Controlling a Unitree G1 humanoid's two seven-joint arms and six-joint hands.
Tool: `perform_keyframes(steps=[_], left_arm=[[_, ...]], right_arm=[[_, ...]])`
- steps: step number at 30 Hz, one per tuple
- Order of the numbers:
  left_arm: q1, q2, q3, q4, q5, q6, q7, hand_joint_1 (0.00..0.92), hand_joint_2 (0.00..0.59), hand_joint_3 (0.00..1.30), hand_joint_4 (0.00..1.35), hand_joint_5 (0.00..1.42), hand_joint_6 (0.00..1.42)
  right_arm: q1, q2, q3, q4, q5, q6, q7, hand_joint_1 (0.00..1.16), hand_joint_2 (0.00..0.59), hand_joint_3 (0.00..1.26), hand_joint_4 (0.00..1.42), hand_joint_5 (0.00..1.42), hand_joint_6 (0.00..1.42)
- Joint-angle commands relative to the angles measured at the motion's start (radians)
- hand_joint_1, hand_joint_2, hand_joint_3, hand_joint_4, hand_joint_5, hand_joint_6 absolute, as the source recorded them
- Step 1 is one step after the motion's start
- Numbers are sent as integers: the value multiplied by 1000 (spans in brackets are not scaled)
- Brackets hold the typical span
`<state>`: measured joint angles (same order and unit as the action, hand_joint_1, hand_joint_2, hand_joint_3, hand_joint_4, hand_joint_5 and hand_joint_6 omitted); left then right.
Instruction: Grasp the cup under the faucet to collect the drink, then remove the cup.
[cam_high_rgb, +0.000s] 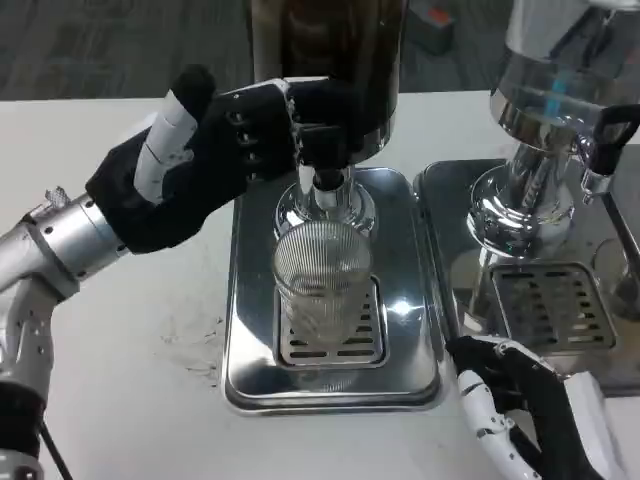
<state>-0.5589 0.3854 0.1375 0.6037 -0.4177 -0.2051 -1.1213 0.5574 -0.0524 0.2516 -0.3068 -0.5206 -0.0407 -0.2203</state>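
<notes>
Ribbed clear cup sits on the steel drip tray, directly under the faucet, below my left hand. That hand reaches for the black tap lever, so I judge dispensing not yet started. Right hand waits on the desk, fingers apart, empty. Next: work the lever, take the cup.

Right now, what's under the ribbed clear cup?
The ribbed clear glass cup stands on the slotted metal drip grate of the shiny steel tray. The grate beneath the cup's base is open.
</notes>
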Motion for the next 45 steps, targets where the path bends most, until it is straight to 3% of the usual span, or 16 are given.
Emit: perform_keyframes(steps=[1, 17, 34, 45], left_arm=[[-15, -10, -14, 18, 37, -62, 1, 0, 66, 309, 227, 247, 225], [-9, -25, -55, 89, 102, -269, -11, 0, 66, 317, 239, 258, 219], [12, -10, -92, 132, 160, -487, 42, 0, 64, 307, 233, 245, 219], [21, -6, -105, 137, 172, -557, 61, 0, 73, 304, 219, 243, 219]], right_arm=[[-3, 0, 0, 7, 6, -16, -11, 209, 449, 441, 390, 415, 469], [4, 0, 0, 7, 11, -18, -12, 203, 450, 441, 390, 415, 469], [-4, -2, -7, 8, 15, -15, -10, 204, 459, 441, 390, 391, 407], [-12, -4, -12, 8, 14, -12, -6, 207, 460, 428, 388, 376, 384]])
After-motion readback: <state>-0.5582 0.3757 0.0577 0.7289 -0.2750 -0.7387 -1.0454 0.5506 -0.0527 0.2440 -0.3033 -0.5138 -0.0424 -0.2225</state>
